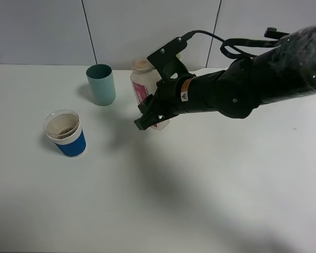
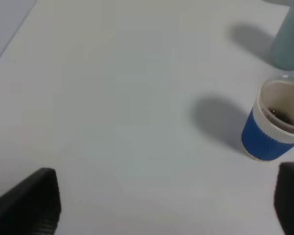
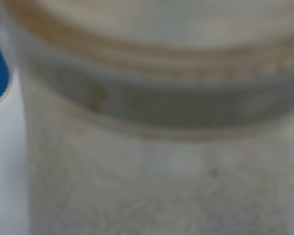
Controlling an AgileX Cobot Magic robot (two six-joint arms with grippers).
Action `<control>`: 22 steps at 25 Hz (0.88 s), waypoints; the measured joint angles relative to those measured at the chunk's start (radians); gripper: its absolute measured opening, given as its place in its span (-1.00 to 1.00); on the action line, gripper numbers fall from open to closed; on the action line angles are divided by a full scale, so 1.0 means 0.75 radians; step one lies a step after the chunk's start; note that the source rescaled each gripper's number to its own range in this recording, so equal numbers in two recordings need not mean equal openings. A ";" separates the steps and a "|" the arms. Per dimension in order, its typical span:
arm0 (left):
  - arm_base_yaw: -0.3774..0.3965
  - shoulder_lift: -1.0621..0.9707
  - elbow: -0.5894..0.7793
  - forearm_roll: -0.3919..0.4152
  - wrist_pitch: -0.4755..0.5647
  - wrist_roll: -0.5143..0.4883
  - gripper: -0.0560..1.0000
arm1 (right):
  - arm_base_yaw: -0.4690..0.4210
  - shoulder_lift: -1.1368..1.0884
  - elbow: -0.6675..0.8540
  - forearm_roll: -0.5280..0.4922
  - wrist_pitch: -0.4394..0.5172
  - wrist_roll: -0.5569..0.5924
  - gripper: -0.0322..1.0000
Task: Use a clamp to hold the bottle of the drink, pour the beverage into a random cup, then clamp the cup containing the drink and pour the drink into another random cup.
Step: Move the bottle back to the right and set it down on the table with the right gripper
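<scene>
Left wrist view: left gripper [image 2: 166,196] wide open, black fingertips [image 2: 32,203] far apart above the white table [image 2: 112,98], nothing held between them. Beyond them, same view, blue-sleeved cup [image 2: 270,132] and teal cup [image 2: 289,39].

High view, from the left: blue-sleeved cup [image 1: 66,135] at middle left, clear plastic with a white band, upright, a little dark brown beverage [image 1: 65,129] at its bottom. Further right and toward the back wall, teal cup [image 1: 101,84], upright, well apart from the first. Near it, at upper centre, whitish bottle [image 1: 141,84] with pink-red label, tilted, held off the table. Across the bottle's lower right part, black clamp [image 1: 143,123] on the bulky wrapped right arm [image 1: 263,74], reaching in from the upper right; jaws closed together, tips low at the bottle's front. Holding it.

Right wrist view: filled by the blurred bottle [image 3: 161,147], a sliver of blue sleeve beside it.
</scene>
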 joint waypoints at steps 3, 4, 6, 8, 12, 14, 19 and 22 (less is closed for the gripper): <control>0.000 0.000 0.000 0.000 0.000 0.000 0.28 | -0.032 0.000 0.000 -0.001 -0.027 0.000 -0.91; 0.000 0.000 0.000 0.000 0.000 0.000 0.28 | -0.042 0.000 0.000 -0.001 -0.036 0.000 -0.91; 0.000 0.000 0.000 0.000 0.000 0.000 0.28 | -0.062 0.000 0.000 -0.001 -0.053 0.000 -0.91; 0.000 0.000 0.000 0.000 0.000 0.000 0.28 | -0.073 0.005 0.000 -0.001 -0.069 -0.002 -0.91; 0.000 0.000 0.000 0.000 0.000 0.000 0.28 | -0.081 0.036 0.000 -0.002 -0.081 -0.058 -0.91; 0.000 0.000 0.000 0.000 0.000 0.000 0.28 | -0.081 0.056 0.000 -0.002 -0.104 -0.078 -0.91; 0.000 0.000 0.000 0.000 0.000 0.000 0.28 | -0.084 0.094 0.000 0.000 -0.153 -0.114 -0.91; 0.000 0.000 0.000 0.000 0.000 0.000 0.28 | -0.092 0.120 0.000 0.001 -0.190 -0.117 -0.91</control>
